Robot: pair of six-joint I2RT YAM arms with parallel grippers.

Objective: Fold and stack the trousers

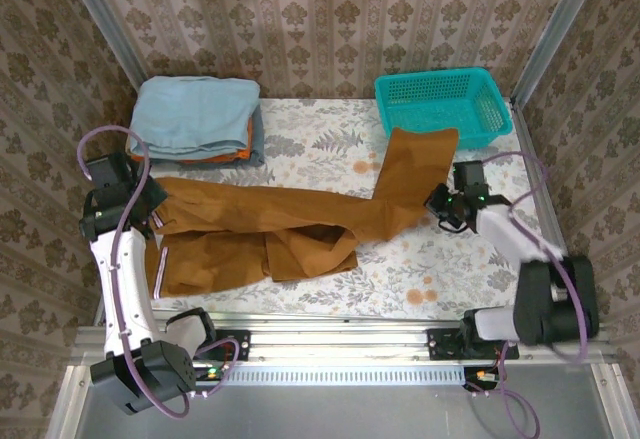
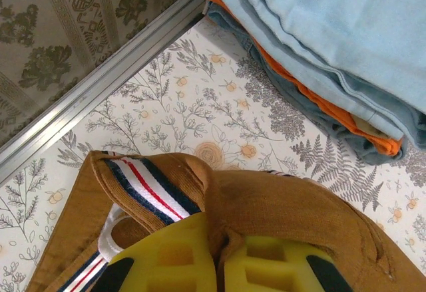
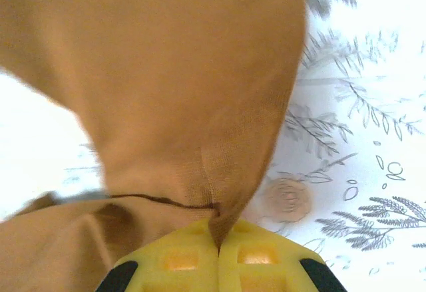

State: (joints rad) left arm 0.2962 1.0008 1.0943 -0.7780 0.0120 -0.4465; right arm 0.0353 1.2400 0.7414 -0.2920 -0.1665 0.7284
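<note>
Floral-print counter [image 1: 320,149] carries the trousers [image 1: 290,224], spread left of the teal basket [image 1: 482,131]. Far left of the basket, the left hand [image 2: 216,255] is clamped on their striped waistband [image 2: 150,189]. The right hand [image 3: 218,242], just before the basket, pinches a leg whose end touches its rim. The left wrist view shows an orange layer [image 2: 313,96] in the folded stack [image 2: 333,26].

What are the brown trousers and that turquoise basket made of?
The trousers look like a soft, matte woven cloth, possibly cotton: a fine weave shows up close, and they crease and drape. The basket looks like rigid moulded plastic, slightly glossy, with lattice walls.
</note>
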